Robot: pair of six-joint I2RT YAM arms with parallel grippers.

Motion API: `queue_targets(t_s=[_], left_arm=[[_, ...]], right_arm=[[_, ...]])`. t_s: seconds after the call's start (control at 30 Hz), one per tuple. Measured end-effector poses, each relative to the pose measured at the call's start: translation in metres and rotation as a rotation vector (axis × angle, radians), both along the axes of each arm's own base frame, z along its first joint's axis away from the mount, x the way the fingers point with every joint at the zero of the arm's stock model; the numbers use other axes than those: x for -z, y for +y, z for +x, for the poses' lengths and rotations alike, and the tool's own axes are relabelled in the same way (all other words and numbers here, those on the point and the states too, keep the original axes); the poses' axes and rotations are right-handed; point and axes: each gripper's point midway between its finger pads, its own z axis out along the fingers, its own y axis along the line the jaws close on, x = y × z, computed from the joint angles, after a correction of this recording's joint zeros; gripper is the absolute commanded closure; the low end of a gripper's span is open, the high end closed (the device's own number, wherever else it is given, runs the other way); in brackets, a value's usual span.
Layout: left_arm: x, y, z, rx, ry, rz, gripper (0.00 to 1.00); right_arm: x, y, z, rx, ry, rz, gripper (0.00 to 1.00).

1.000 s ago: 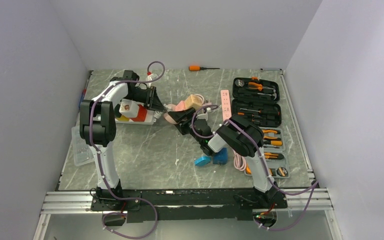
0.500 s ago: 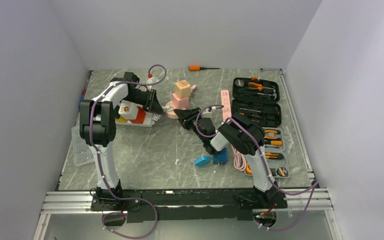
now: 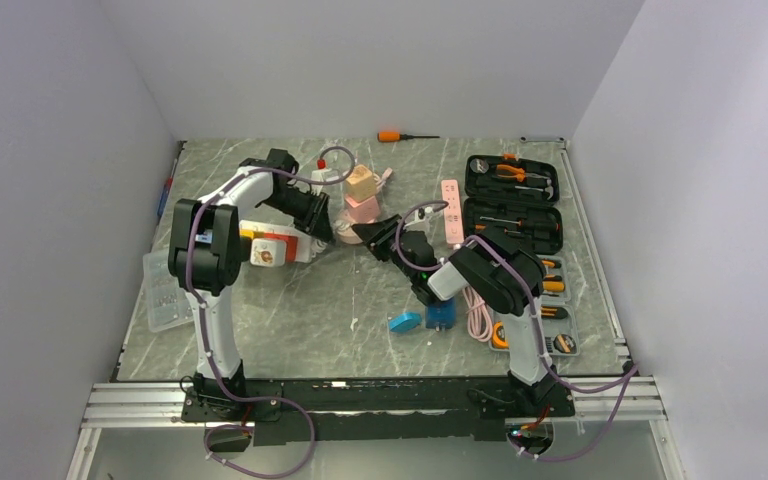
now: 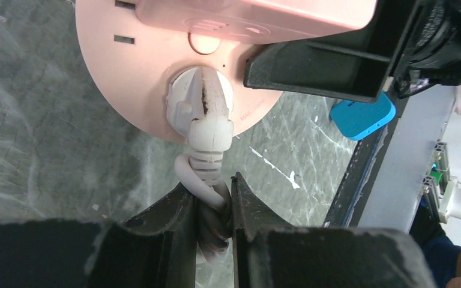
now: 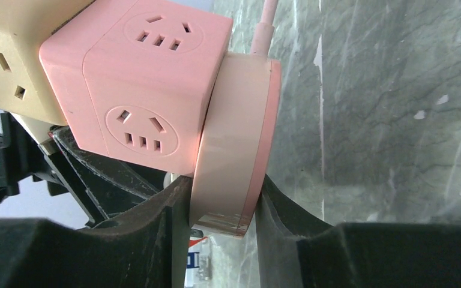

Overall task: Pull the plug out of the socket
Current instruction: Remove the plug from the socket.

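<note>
The socket (image 3: 360,208) is a pink round disc (image 5: 235,150) carrying a pink cube (image 5: 138,78) and a beige cube (image 3: 363,183). The white plug (image 4: 199,105) sits pushed into the disc's face (image 4: 138,72). Its white cable (image 4: 207,180) curls straight down from it. My left gripper (image 4: 213,186) is shut on that cable just below the plug, left of the socket in the top view (image 3: 318,215). My right gripper (image 5: 222,192) is shut on the disc's rim, one finger on each flat side, and comes from the right in the top view (image 3: 375,235).
An open black tool case (image 3: 513,200) lies at the right, with a pink power strip (image 3: 451,210) beside it. An orange screwdriver (image 3: 400,136) lies at the back. Two blue blocks (image 3: 422,318) and a pink cable coil (image 3: 478,322) sit near the right arm. A white box (image 3: 270,248) lies left.
My right gripper has shut on the socket's disc, which went from lying tilted to standing with its cubes up. The left arm has moved lower, still holding the cable.
</note>
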Motion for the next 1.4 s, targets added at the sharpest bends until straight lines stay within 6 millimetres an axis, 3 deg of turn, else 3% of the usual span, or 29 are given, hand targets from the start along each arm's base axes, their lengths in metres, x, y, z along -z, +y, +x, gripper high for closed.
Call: queue_targets(t_s=[0.27, 0.37, 0.47, 0.6, 1.4], left_arm=[[0.009, -0.006, 0.004, 0.011, -0.046, 0.056, 0.63], [0.008, -0.007, 0.007, 0.002, -0.055, 0.051, 0.61], [0.005, -0.008, 0.008, -0.008, -0.061, 0.048, 0.71], [0.005, -0.008, 0.010, -0.019, -0.066, 0.052, 0.99], [-0.015, -0.003, -0.012, 0.036, 0.002, -0.014, 1.00]], right_arm=[[-0.002, -0.005, -0.002, -0.004, -0.006, -0.063, 1.00], [-0.003, -0.004, -0.002, -0.005, -0.002, -0.057, 1.00], [-0.004, -0.003, -0.003, -0.006, -0.003, -0.053, 1.00], [-0.006, -0.003, -0.003, -0.006, -0.005, -0.054, 1.00], [-0.016, -0.009, -0.021, -0.031, -0.105, -0.147, 1.00]])
